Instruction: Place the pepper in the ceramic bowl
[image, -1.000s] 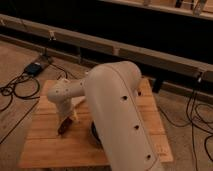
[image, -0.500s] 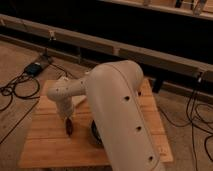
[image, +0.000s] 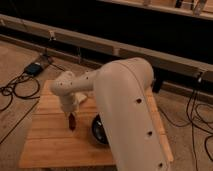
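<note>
My gripper (image: 70, 116) hangs from the white arm over the left middle of the wooden table (image: 47, 142). It is shut on the pepper (image: 72, 122), a small dark red piece held upright just above the wood. The ceramic bowl (image: 98, 132) is glossy black and sits just right of the pepper. Most of the bowl is hidden behind the big white arm segment; only its left rim shows. The pepper is a short way left of that rim, not over the bowl.
The bulky white arm (image: 127, 110) covers the table's right half. A small white object (image: 80, 98) sits behind the gripper. Cables and a blue box (image: 33, 68) lie on the floor at left. A pale rail runs along the back.
The gripper with the pepper has moved a little to the right, toward the black bowl, and slightly up. The bowl has not moved.
</note>
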